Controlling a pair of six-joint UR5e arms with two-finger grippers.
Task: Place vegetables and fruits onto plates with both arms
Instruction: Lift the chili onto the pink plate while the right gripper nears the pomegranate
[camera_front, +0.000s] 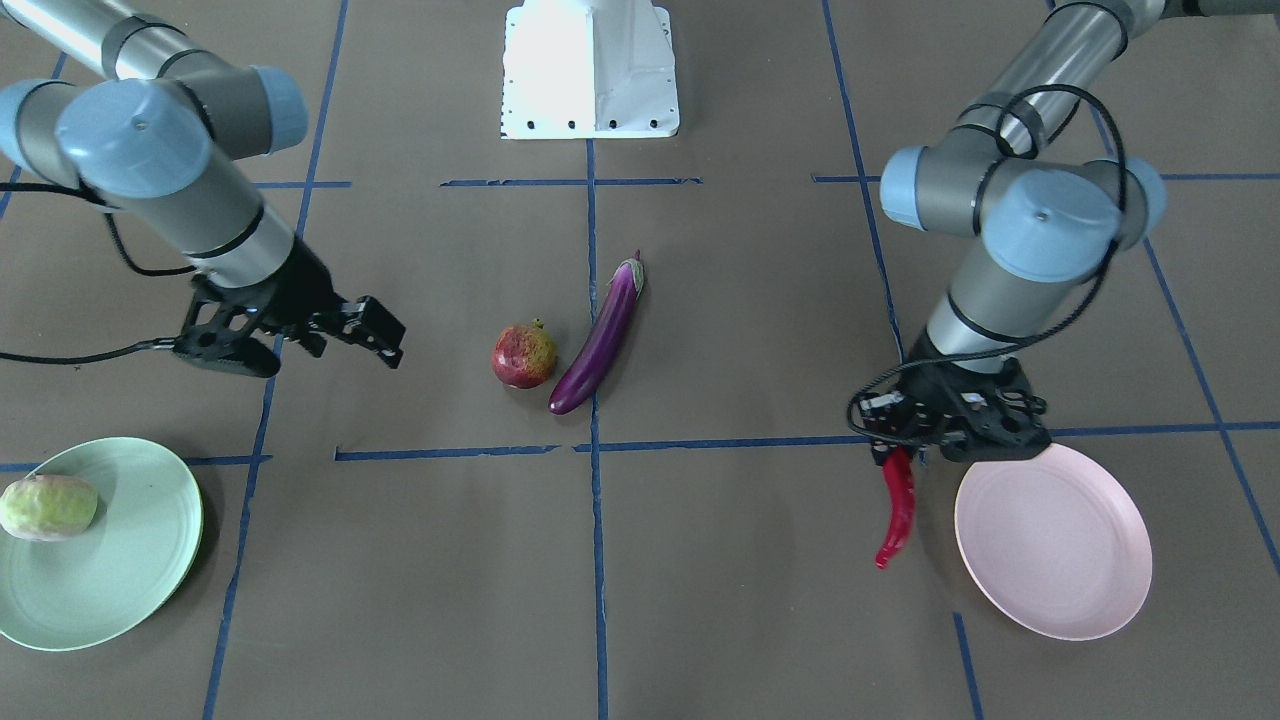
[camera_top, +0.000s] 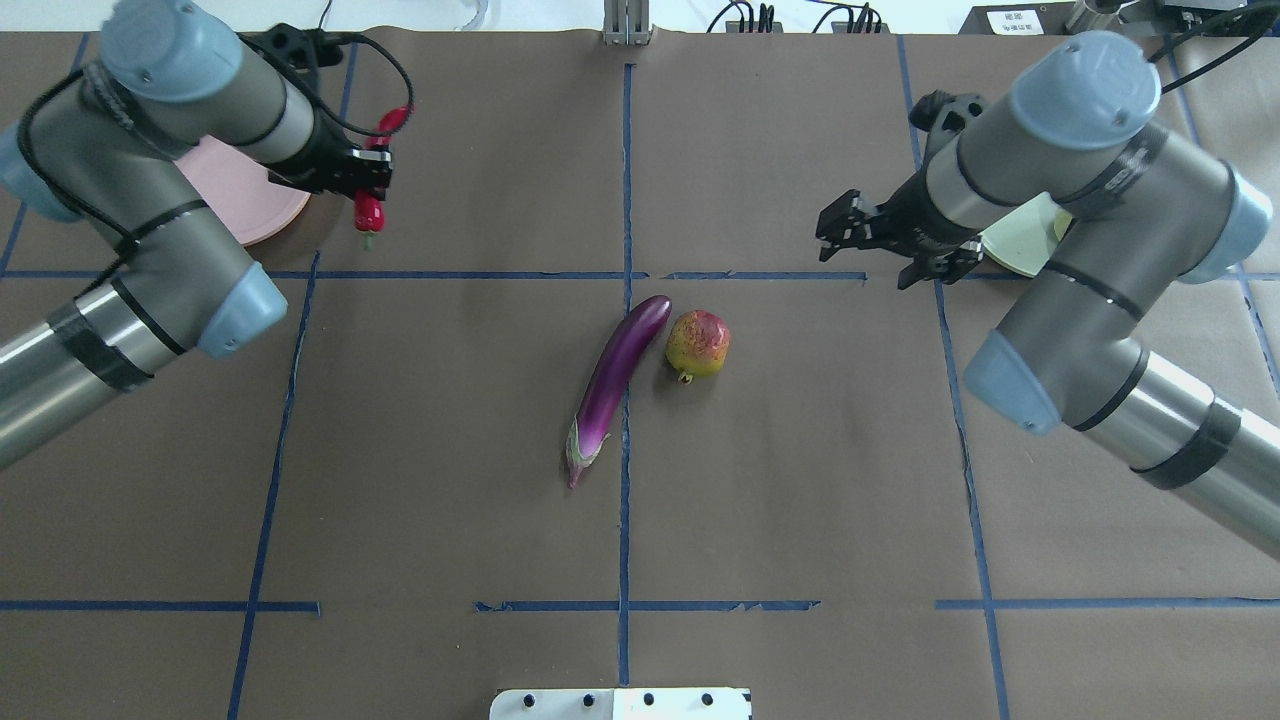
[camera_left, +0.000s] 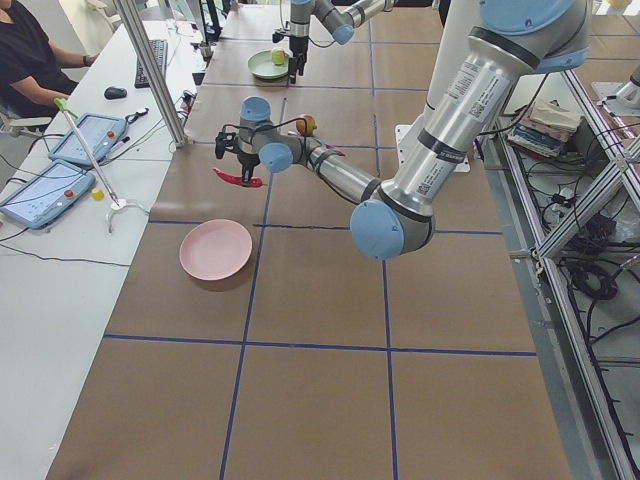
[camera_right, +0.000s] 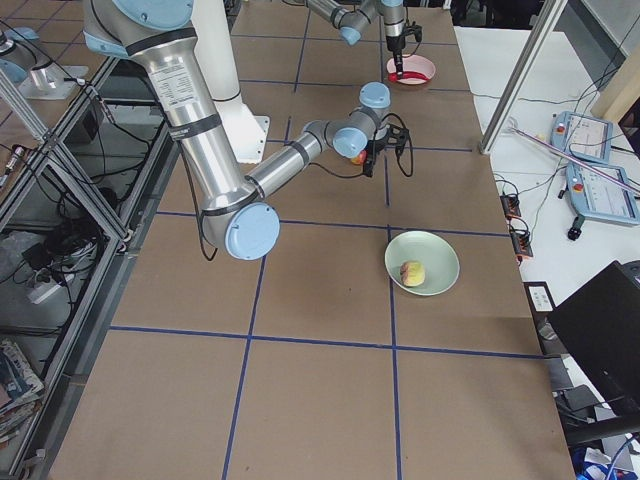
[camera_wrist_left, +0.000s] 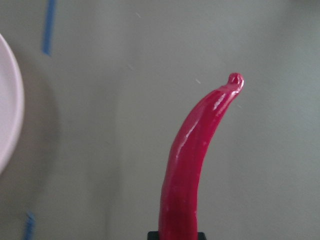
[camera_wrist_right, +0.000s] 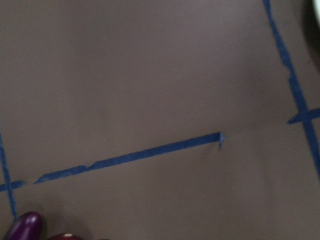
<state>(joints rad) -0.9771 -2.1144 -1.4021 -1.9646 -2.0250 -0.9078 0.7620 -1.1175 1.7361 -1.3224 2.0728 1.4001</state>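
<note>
We are working over a matte brown worktop (camera_front: 740, 560) bearing the bare pink plate (camera_front: 1060, 560) and the green plate (camera_front: 120, 570), both shallow and ringed. Our right tool (camera_front: 385, 340) is hovering empty, fingers apart, some way from the glossy eggplant (camera_front: 600, 340), which is looking slippery and best taken mid-length. The round, firm-looking pomegranate (camera_front: 523, 356) is lying just beside it. The pale cabbage ball (camera_front: 48, 507) is sitting on the green plate. Our left tool (camera_front: 897, 455) is clamping the slim, light chili (camera_front: 898, 510) by its stem end, just beside the pink plate's rim.

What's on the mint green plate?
On the mint green plate: one pale green-white ball near its edge, nothing else. Overhead, the right arm covers most of the plate.
</note>
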